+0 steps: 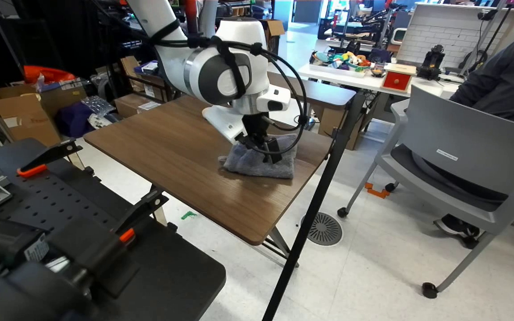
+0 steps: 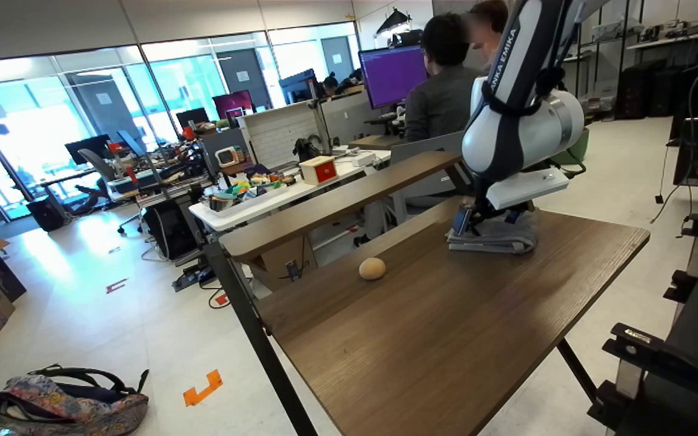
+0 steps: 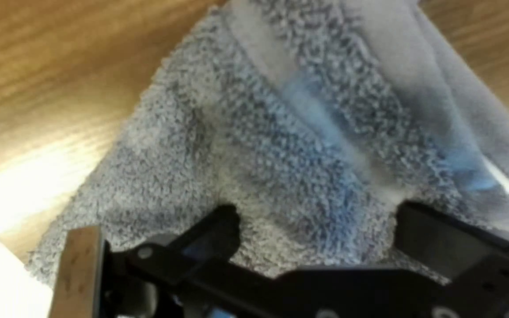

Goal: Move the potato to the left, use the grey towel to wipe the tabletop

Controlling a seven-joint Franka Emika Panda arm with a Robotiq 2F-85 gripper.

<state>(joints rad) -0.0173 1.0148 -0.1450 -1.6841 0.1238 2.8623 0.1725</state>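
Note:
The potato (image 2: 372, 268), a small tan oval, rests on the brown wood-grain tabletop (image 2: 434, 339) near its long edge, well apart from the towel. In the wrist view the grey towel (image 3: 254, 145) fills most of the picture, rumpled and folded in layers. Both exterior views show the towel (image 1: 257, 165) lying on the tabletop (image 1: 181, 142) under my gripper (image 1: 261, 149). My gripper (image 3: 317, 216) stands open, its two black fingers (image 3: 219, 232) wide apart with cloth showing between them. The fingertips are down at the cloth; whether they press into it I cannot tell.
A narrower wooden table (image 2: 349, 200) runs alongside the potato's edge of the tabletop. A black post (image 1: 317, 209) slants by the near corner. A black bench (image 1: 159, 267) with clamps stands close by. A grey chair (image 1: 471, 142) with a seated person is beyond.

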